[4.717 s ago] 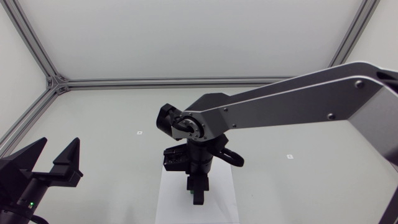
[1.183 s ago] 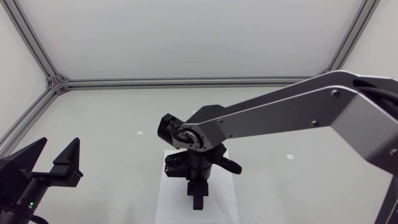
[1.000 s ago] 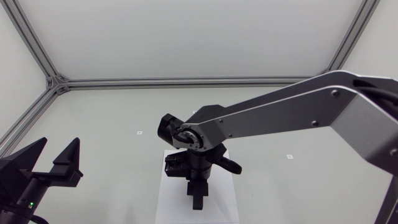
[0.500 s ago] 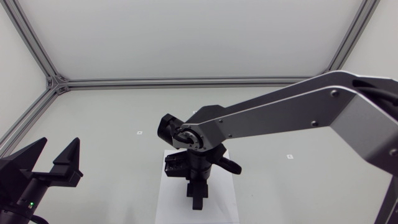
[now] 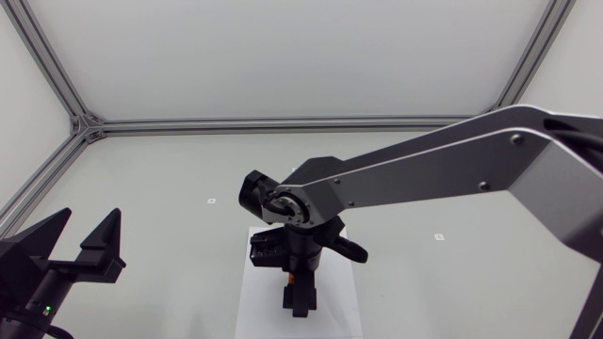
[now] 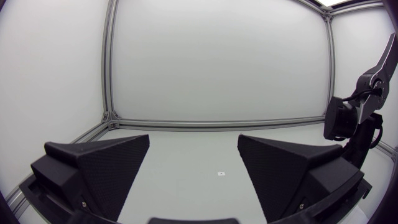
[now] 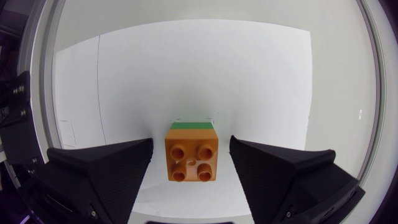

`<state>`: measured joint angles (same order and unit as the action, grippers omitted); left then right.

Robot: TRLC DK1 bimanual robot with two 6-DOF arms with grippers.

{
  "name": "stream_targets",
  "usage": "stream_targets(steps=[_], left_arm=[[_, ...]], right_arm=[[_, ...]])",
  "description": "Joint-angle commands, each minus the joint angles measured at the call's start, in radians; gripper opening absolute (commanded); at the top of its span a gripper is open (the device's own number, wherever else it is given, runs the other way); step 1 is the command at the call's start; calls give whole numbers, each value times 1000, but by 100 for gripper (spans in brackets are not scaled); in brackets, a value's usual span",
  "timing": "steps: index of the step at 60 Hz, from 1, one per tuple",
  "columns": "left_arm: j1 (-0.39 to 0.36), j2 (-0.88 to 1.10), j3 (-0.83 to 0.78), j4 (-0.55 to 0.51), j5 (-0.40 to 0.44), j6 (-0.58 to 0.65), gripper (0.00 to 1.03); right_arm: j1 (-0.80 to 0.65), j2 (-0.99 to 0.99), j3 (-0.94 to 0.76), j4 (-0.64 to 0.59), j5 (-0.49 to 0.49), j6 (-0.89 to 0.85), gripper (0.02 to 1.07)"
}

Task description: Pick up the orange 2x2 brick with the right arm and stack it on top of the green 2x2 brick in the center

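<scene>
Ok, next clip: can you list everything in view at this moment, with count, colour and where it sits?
orange 2x2 brick: one, orange, stacked on the green brick, between the right hand's fingers, which stand clear of it
green 2x2 brick: one, green, under the orange brick; only an edge shows
sheet: one, white, mid-table, under the bricks
marks: two, small, white, one to each side of the sheet
table: one, light grey
right arm: one, silver-grey, extended over the sheet
right hand: one, black, open, pointing down over the stack
left hand: one, black, open, at the table's left side
</scene>
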<state>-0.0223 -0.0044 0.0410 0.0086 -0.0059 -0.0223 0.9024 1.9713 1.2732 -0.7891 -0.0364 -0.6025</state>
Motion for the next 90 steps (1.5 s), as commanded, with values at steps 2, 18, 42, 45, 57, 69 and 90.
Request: stream_targets(steps=[2, 18, 42, 45, 57, 69, 90], left_arm=[[5, -8, -41, -15, 6, 13, 99], [5, -8, -41, -15, 4, 13, 99], [5, -8, -41, -15, 4, 13, 99], [5, -8, -41, -15, 4, 13, 99], [5, -8, -41, -13, 4, 13, 99], [5, -8, -41, -15, 6, 13, 99], [5, -8, -41, -15, 4, 13, 99]], right_arm=[[7, -49, 0, -22, 4, 15, 103], [-7, -200, 15, -91, 4, 40, 103], [-120, -519, -32, -167, -5, 144, 103], [-148, -557, -60, -154, -7, 144, 103], [-296, -715, -210, -79, -11, 138, 103], [-461, -873, -333, -41, -31, 104, 103], [-663, -1149, -532, 60, -40, 115, 103]])
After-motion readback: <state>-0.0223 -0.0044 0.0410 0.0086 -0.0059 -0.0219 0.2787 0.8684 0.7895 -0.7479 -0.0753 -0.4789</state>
